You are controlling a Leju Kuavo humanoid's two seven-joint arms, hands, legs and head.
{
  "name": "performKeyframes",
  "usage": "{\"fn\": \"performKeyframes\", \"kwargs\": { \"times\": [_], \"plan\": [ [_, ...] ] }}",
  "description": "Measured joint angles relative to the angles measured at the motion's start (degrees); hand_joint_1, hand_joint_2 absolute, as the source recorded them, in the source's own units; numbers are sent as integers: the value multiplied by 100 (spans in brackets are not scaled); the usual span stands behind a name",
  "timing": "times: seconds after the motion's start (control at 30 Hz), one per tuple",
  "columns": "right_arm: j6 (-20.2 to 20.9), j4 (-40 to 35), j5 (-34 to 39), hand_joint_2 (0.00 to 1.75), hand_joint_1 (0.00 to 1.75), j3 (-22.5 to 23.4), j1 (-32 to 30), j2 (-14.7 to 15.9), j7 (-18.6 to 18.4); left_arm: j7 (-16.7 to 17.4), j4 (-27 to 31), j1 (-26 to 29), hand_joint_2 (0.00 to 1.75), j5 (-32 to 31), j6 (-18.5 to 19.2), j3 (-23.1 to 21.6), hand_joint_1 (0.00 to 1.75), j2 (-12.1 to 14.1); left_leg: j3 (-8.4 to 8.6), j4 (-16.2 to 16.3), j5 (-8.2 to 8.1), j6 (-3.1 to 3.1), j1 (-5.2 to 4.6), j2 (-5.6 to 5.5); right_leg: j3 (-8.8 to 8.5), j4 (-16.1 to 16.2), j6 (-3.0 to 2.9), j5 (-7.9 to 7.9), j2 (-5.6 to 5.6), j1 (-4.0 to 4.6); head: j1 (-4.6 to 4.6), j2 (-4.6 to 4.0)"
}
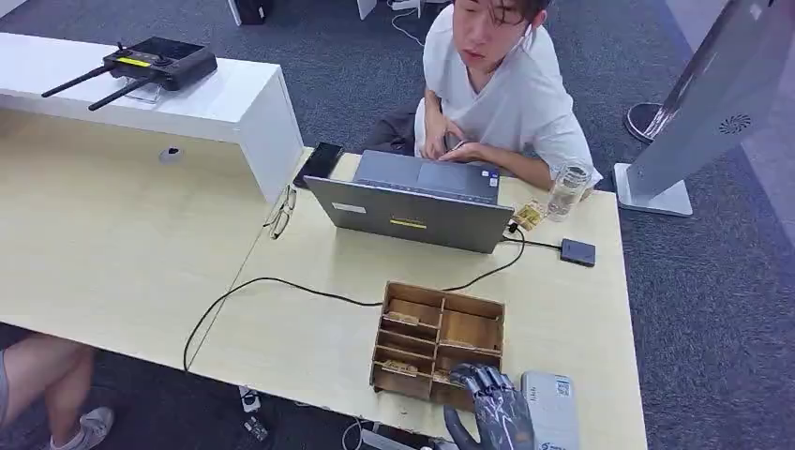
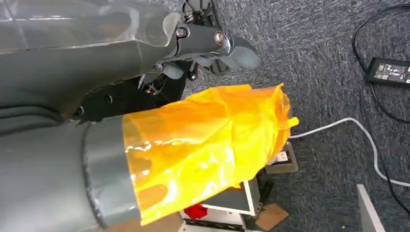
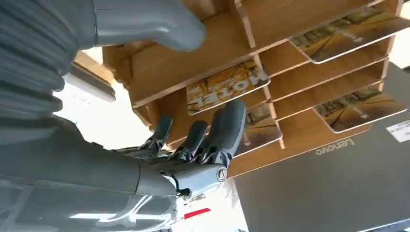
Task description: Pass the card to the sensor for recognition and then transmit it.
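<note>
Reaching over the near right corner of the wooden card rack [image 1: 438, 342], the right hand [image 1: 495, 405] has its fingers [image 3: 227, 126] apart and extended, holding nothing, tips just beside a "HOTEL" card [image 3: 227, 86] lying in a near slot. More cards rest in other slots. Rack stands on the counter [image 1: 309, 342], before a Lenovo laptop [image 1: 412, 208]. Left hand [image 2: 212, 41]: finger state cannot be told.

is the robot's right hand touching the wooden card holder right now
Cannot tell. In the right wrist view the right hand's fingers overlap the wooden card holder near a card, but neither contact nor gap shows plainly.
</note>
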State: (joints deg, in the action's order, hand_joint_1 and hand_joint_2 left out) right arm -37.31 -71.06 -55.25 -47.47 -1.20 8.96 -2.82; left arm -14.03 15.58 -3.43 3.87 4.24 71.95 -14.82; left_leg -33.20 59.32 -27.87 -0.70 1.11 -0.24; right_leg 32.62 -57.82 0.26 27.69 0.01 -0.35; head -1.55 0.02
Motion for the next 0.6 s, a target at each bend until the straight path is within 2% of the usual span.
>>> {"fn": "performKeyframes", "kwargs": {
  "times": [0.43, 0.47, 0.5, 0.53, 0.57, 0.6],
  "plan": [
    [140, 229, -4, 175, 77, 22, 74, -118, 33, 7, 0, 0, 0, -4, 2, 0, 0, 0, 0, 0, 0, 0, 0, 0, 0, 0, 0, 0, 0, 0, 0, 0],
    [146, 240, -4, 175, 82, 24, 77, -129, 35, 9, 0, 0, 0, -4, 2, 0, 0, 0, 0, 0, 0, 0, 0, 0, 0, 0, 0, 0, 0, 0, 0, 0],
    [164, 249, -4, 175, 117, 24, 81, -133, 37, 9, 0, 0, 0, -4, 2, 0, 0, 0, 0, 0, 0, 0, 0, 0, 0, 0, 0, 0, 0, 0, 2, 0],
    [170, 262, -4, 175, 141, 24, 84, -135, 41, 9, 0, 0, 0, -4, 2, 0, 0, 0, 0, 0, 0, 0, 0, 0, 0, 0, 0, 0, -1, 0, 0, 0],
    [175, 273, -4, 175, 159, 28, 86, -138, 41, 9, 0, 0, 0, -4, 2, 0, 0, 0, 0, 0, 0, 0, 0, 0, 0, 0, 0, 0, 0, 0, 2, 0],
    [177, 275, -4, 175, 159, 33, 90, -142, 41, 9, 0, 0, 0, -4, 2, 0, 0, 0, 0, 0, 0, 0, 0, 0, 0, 0, 0, 0, 0, 0, 0, 0]
  ]
}}
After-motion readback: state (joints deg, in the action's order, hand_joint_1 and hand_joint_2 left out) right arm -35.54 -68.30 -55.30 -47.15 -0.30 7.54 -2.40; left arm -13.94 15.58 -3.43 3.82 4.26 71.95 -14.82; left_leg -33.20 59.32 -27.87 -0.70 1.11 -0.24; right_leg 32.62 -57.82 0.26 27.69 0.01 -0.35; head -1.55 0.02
